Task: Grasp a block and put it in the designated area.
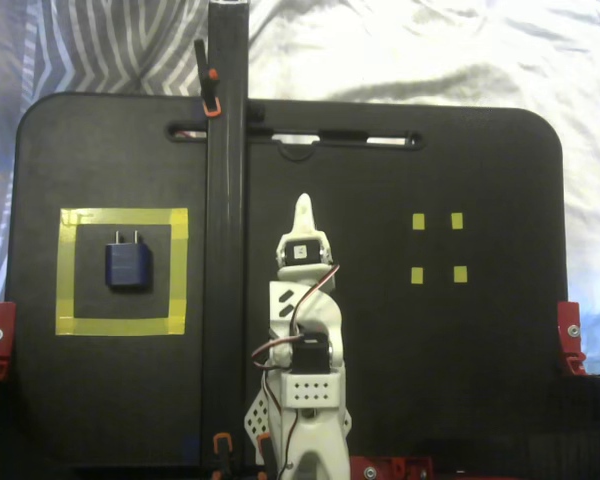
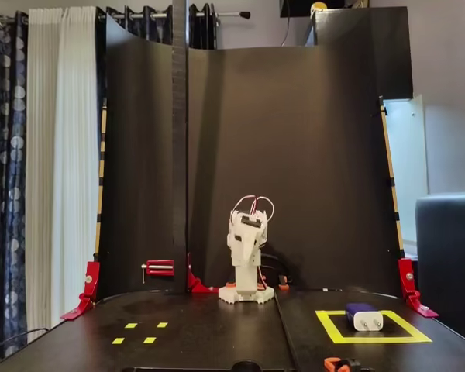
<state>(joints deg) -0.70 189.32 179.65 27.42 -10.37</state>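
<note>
Setting, as we record it. A black tabletop (image 1: 460,360) with rounded corners, lying on a pale rumpled bedsheet (image 1: 410,50) that carries grey stripes at upper left in a fixed view. We see a curved black backdrop panel (image 2: 310,155) standing behind the tabletop in a fixed view, and a dark vertical post (image 2: 179,139) in front of it. White curtain (image 2: 62,155) and dark patterned curtain (image 2: 10,155) hang at left. A grey wall (image 2: 449,77) stands at right, with a dark upholstered chair (image 2: 449,256) below. Red clamps (image 2: 85,294) grip the tabletop's edges. Lighting is dim and indoor.
</note>
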